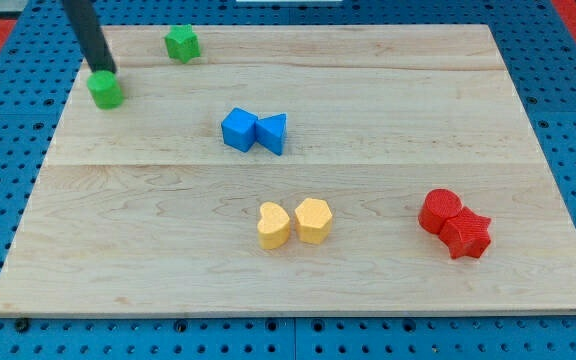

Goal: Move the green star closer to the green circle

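Camera view has our tip [103, 71] touching the green circle [106, 90], nothing gripped. Green star [181, 43] sits near, top-left; light and slidey, so we'd shove its right side.

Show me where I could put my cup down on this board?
Bare wood: the whole right top corner, right of the green star; the bottom left, left of the yellow pair. Crowded: the top left, where my tip touches the green circle.
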{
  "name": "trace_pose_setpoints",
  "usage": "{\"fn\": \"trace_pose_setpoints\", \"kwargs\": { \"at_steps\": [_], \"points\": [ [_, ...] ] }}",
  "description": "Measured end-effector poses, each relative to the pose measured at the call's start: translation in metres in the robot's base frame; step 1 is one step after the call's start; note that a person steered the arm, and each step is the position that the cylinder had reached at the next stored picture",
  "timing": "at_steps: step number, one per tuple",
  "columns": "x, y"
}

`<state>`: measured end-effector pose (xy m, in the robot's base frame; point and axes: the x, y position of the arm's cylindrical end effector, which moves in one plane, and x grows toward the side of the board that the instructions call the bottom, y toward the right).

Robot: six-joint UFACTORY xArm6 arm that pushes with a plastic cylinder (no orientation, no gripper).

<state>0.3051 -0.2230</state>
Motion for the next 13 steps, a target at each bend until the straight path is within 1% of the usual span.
{"fn": "trace_pose_setpoints", "kwargs": {
  "at_steps": [1,2,3,4,5,6,7,8,9,10,11,12,13],
  "points": [
    [0.008,0.012],
    [0.029,0.002],
    [0.057,0.012],
    [0.035,0.040],
    [-0.017,0.096],
    [-0.073,0.112],
    [-0.107,0.111],
    [-0.112,0.091],
    [-0.080,0.070],
    [-0.029,0.057],
    [-0.010,0.058],
    [-0.032,0.046],
    [0.004,0.028]
  ]
}}
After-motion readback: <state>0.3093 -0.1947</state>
